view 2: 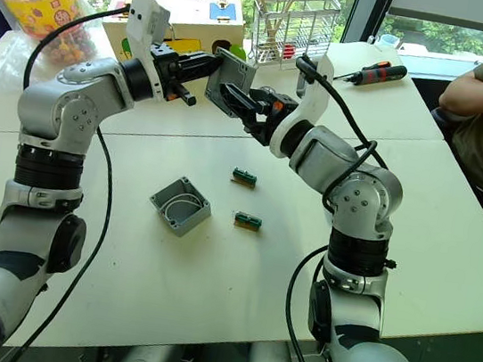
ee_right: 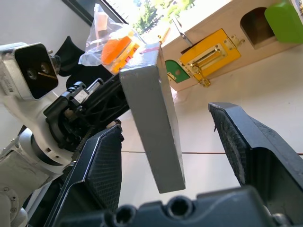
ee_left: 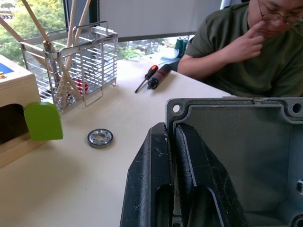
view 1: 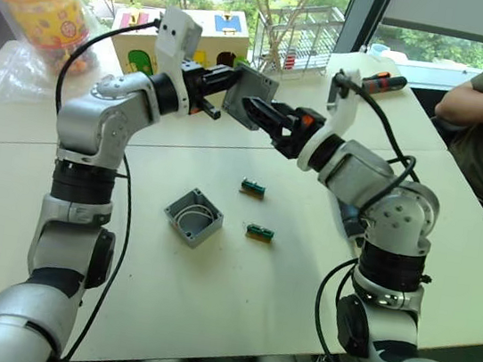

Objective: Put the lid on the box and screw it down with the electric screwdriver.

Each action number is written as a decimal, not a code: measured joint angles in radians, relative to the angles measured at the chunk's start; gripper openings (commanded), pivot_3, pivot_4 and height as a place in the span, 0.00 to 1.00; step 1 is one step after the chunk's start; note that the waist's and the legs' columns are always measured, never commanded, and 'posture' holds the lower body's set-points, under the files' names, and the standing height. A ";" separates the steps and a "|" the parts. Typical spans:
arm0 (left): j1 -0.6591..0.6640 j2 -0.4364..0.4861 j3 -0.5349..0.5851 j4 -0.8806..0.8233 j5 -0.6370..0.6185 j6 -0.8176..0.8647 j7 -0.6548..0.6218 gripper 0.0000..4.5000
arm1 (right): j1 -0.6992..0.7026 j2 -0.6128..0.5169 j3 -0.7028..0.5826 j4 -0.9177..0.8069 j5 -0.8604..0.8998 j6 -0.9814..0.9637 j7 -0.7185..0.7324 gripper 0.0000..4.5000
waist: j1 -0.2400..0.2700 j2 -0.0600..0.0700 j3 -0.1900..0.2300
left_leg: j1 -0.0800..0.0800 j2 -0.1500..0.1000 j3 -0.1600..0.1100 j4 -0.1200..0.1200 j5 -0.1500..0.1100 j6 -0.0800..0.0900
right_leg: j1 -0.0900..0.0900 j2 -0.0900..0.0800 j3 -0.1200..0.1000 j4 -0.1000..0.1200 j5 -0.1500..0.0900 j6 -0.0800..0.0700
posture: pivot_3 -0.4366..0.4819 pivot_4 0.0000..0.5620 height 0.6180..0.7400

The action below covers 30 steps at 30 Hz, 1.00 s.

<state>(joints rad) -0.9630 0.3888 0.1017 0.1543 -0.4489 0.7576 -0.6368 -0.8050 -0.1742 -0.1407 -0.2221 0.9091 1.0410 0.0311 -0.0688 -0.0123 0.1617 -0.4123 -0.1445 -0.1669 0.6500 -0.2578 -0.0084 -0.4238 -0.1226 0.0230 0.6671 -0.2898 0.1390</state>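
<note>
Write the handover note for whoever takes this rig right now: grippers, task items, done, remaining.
Left gripper: shut on the lid, held on edge in the air above the table.
Right gripper: open, its fingers on either side of the lid, not clamped.
Box: on the table, open, nothing on it, below the two grippers.
Done: lid lifted.
Left: hand over or reorient the lid, seat it on the box, fetch the electric screwdriver, drive the screws.

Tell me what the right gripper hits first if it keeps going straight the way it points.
Most likely the lid: the right gripper is open, aimed at it, and the lid's edge stands between its fingers, held up by the left gripper. Depth is hard to judge.
</note>
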 measured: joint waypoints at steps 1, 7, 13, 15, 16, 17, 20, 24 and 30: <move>0.000 0.000 0.000 0.003 0.001 0.000 0.000 0.00 | 0.000 0.000 -0.001 -0.002 0.000 0.000 0.000 0.69 | 0.000 0.000 0.000 | 0.000 0.000 0.000 0.000 0.000 0.000 | 0.000 0.000 0.000 0.000 0.000 0.000 | 0.48 0.27 1.00; 0.000 0.001 0.000 0.016 0.004 -0.009 -0.002 0.00 | 0.007 -0.002 -0.008 -0.020 0.008 0.019 -0.008 0.69 | 0.000 0.000 0.000 | 0.000 0.000 0.000 0.000 0.000 0.000 | 0.000 0.000 0.000 0.000 0.000 0.000 | 0.48 0.27 1.00; -0.005 -0.003 -0.001 0.041 0.006 -0.029 0.007 0.00 | 0.019 -0.002 -0.006 -0.020 0.008 0.033 -0.007 0.49 | 0.000 0.000 0.000 | 0.000 0.000 0.000 0.000 0.000 0.000 | 0.000 0.000 0.000 0.000 0.000 0.000 | 0.48 0.27 1.00; -0.006 -0.003 -0.001 0.041 0.006 -0.029 0.007 0.00 | 0.021 -0.001 -0.006 -0.020 0.008 0.034 -0.008 0.26 | 0.000 0.000 0.000 | 0.000 0.000 0.000 0.000 0.000 0.000 | 0.000 0.000 0.000 0.000 0.000 0.000 | 0.48 0.27 1.00; -0.006 -0.003 -0.002 0.041 0.005 -0.029 0.007 0.00 | 0.021 -0.002 -0.006 -0.020 0.007 0.034 -0.009 0.19 | 0.000 0.000 0.000 | 0.000 0.000 0.000 0.000 0.000 0.000 | 0.000 0.000 0.000 0.000 0.000 0.000 | 0.48 0.27 1.00; -0.006 -0.004 -0.001 0.040 0.003 -0.031 0.006 0.00 | 0.022 -0.003 -0.008 -0.020 -0.001 0.034 -0.017 0.09 | 0.000 0.000 0.000 | 0.000 0.000 0.000 0.000 0.000 0.000 | 0.000 0.000 0.000 0.000 0.000 0.000 | 0.48 0.27 1.00; -0.006 -0.004 -0.004 0.036 0.004 -0.031 0.009 0.00 | 0.025 -0.003 -0.010 -0.017 -0.004 0.034 -0.021 0.03 | 0.000 0.000 0.000 | 0.000 0.000 0.000 0.000 0.000 0.000 | 0.000 0.000 0.000 0.000 0.000 0.000 | 0.48 0.27 1.00; -0.006 -0.004 -0.004 0.035 0.004 -0.031 0.009 0.00 | 0.025 -0.001 -0.010 -0.017 -0.005 0.034 -0.022 0.03 | 0.000 0.000 0.000 | 0.000 0.000 0.000 0.000 0.000 0.000 | 0.000 0.000 0.000 0.000 0.000 0.000 | 0.48 0.27 1.00; 0.013 0.005 -0.002 0.008 -0.026 -0.018 -0.036 0.53 | 0.025 0.006 -0.007 -0.017 -0.004 0.033 -0.018 0.03 | 0.000 0.000 0.000 | 0.000 0.000 0.000 0.000 0.000 0.000 | 0.000 0.000 0.000 0.000 0.000 0.000 | 0.48 0.27 1.00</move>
<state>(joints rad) -0.9500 0.3935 0.1002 0.1621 -0.4744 0.7400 -0.6733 -0.7801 -0.1686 -0.1475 -0.2393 0.9050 1.0744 0.0135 -0.0690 -0.0123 0.1617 -0.4123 -0.1446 -0.1668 0.6501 -0.2578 -0.0084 -0.4238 -0.1227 0.0230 0.6672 -0.2898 0.1390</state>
